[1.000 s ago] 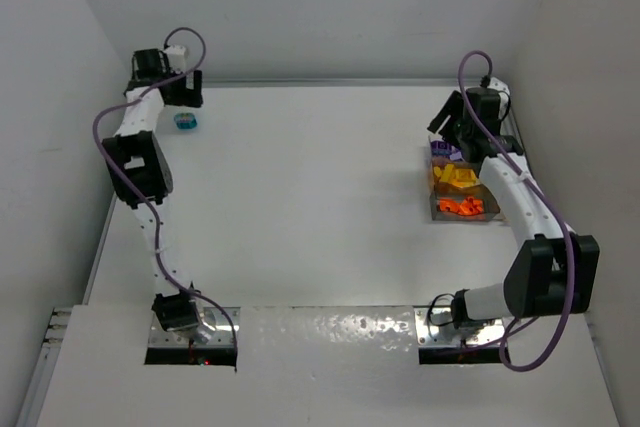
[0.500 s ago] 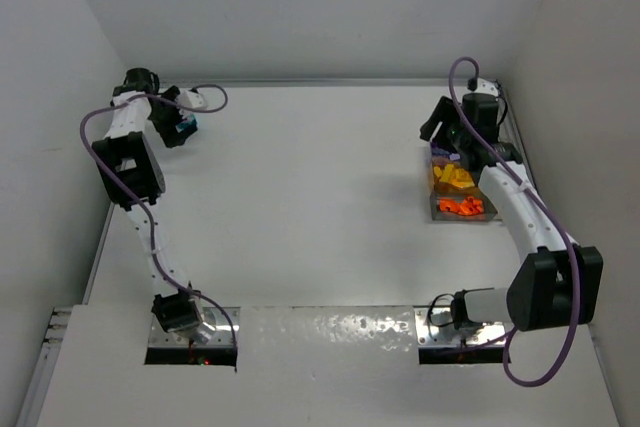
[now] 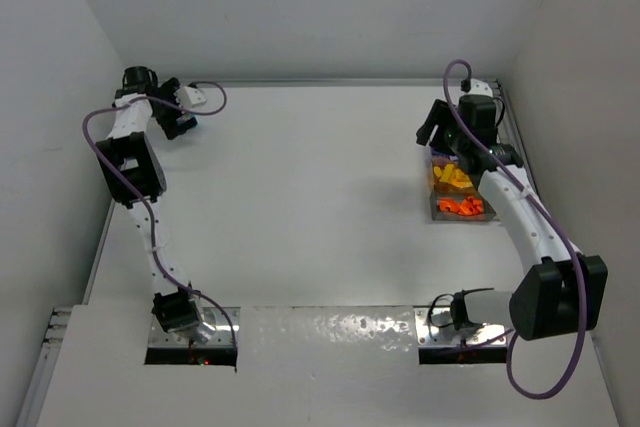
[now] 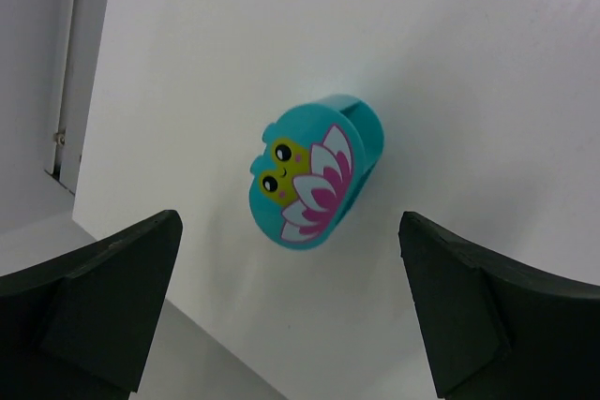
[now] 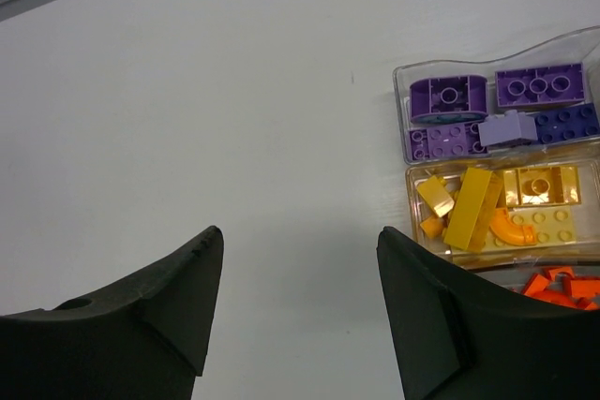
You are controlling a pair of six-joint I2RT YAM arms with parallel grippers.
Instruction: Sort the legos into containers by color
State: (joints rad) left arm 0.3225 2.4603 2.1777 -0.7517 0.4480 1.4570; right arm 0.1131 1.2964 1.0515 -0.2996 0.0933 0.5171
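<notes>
A teal rounded lego (image 4: 314,170) with a frog-and-flower print lies alone on the white table at the far left. My left gripper (image 4: 287,222) is open and hovers over it, fingers wide on either side, not touching. In the top view the left gripper (image 3: 177,118) covers it. The clear containers (image 3: 434,209) sit at the right. In the right wrist view the containers (image 5: 401,117) hold purple legos (image 5: 448,98), yellow legos (image 5: 469,208) and orange legos (image 5: 561,285) in separate bins. My right gripper (image 5: 299,231) is open and empty over bare table left of the bins, also seen from above (image 3: 436,128).
White walls close in the table on the left, back and right. A metal rail (image 4: 67,63) runs along the left table edge near the teal lego. Bare table surface (image 3: 310,187) lies between the two arms.
My left gripper has swung down until it stands over the teal lego. My right gripper has moved slightly left and stays open.
</notes>
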